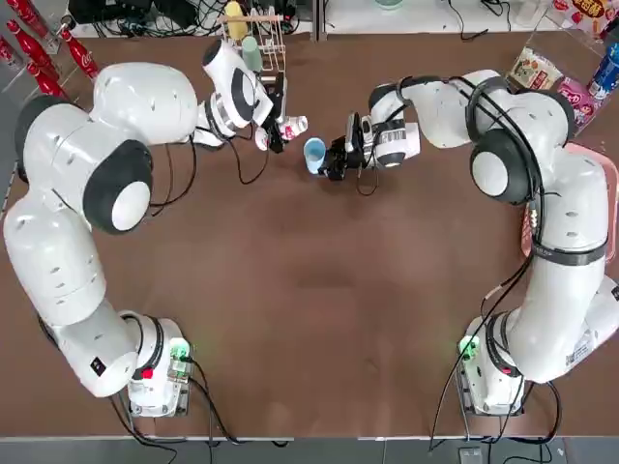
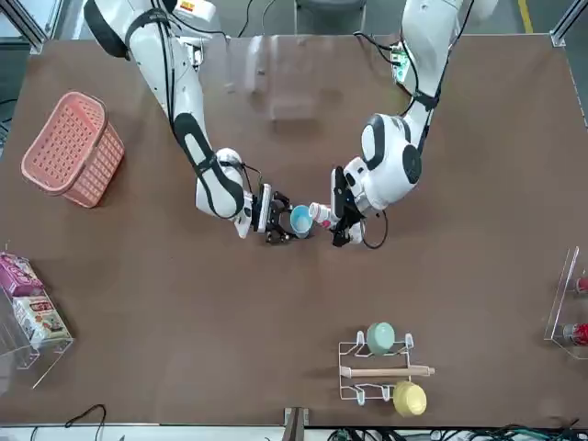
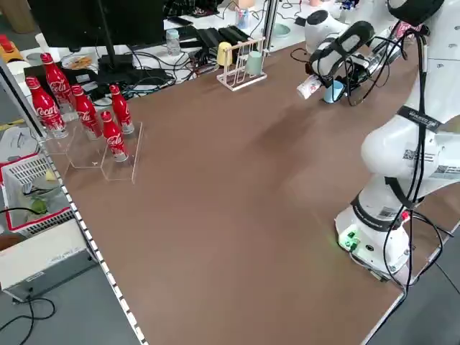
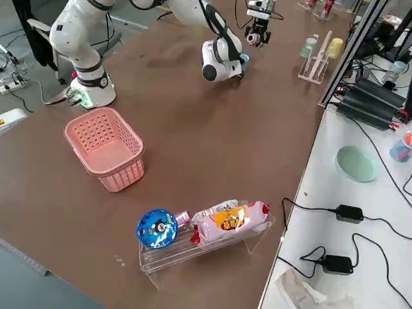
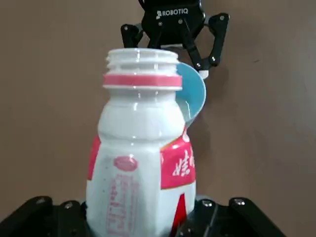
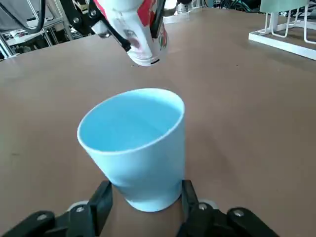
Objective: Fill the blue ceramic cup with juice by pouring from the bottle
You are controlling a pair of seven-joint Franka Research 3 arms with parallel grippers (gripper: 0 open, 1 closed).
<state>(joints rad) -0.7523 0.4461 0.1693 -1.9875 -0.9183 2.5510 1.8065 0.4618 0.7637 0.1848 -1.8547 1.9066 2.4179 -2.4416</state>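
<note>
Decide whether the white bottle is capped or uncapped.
Uncapped: the left wrist view shows the bottle with its threaded neck bare above the pink ring, and no cap on it.

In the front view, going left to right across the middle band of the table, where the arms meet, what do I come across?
Right gripper → blue cup → white bottle → left gripper.
</note>
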